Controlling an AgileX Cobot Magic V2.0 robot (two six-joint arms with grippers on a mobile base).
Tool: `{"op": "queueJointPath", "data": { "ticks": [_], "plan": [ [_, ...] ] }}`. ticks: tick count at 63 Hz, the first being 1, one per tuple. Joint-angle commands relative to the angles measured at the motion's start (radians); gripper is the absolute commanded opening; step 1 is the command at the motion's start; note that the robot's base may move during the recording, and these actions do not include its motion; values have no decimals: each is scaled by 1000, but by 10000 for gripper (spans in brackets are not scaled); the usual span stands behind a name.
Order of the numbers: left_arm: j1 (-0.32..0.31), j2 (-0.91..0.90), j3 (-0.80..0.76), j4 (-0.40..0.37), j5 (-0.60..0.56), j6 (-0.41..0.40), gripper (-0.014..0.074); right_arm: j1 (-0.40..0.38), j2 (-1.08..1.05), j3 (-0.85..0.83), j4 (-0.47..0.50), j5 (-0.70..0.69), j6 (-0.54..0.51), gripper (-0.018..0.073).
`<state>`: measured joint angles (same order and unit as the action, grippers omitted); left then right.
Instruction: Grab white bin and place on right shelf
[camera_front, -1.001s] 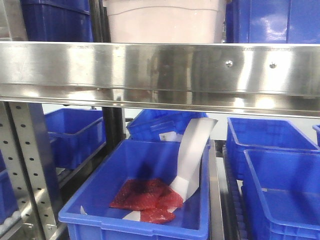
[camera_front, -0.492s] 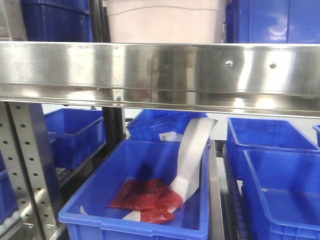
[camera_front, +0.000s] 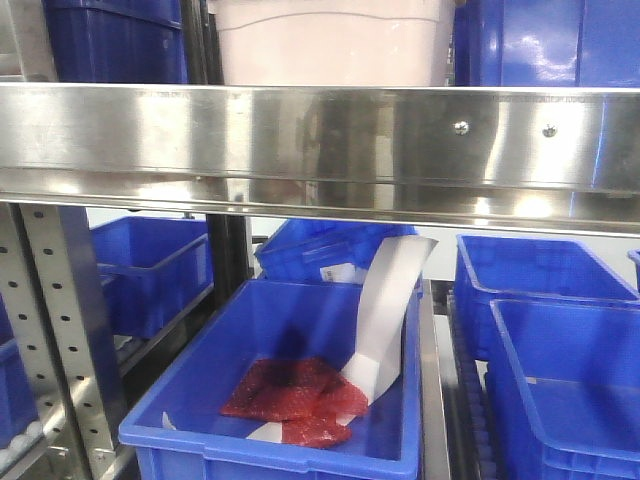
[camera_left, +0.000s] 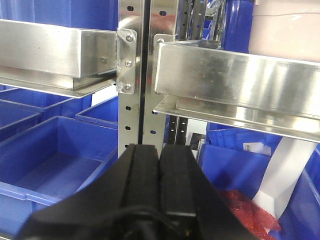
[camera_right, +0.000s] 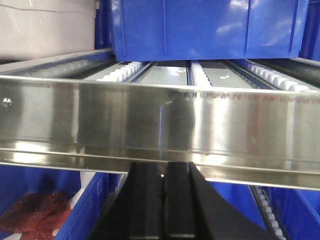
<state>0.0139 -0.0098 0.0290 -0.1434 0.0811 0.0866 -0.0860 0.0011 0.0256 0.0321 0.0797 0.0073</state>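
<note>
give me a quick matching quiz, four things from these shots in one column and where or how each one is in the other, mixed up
Things:
1. white bin
2. red mesh bag
3. left gripper
4. right gripper

Place or state:
A. lying in the blue crate on the lower level
B. shut, in front of a perforated upright
C. standing on the shelf behind the steel rail, between blue crates
D. shut, just below the steel rail

Pairs: 1-C, 2-A, 3-B, 4-D
</note>
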Motion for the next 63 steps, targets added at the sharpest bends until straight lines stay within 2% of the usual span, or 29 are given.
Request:
{"op": "queueJointPath", "data": {
  "ticks": [1, 8, 63],
  "plan": [
    [0, -12, 0, -9, -81, -9, -118, 2, -28, 2, -25, -86, -7, 68],
    [0, -12, 0, -9, -81, -9, -118, 2, -31, 2, -49, -91, -7, 68],
    [0, -12, 0, -9, -81, -9, -118, 2, -31, 2, -49, -91, -7, 68]
  ]
}}
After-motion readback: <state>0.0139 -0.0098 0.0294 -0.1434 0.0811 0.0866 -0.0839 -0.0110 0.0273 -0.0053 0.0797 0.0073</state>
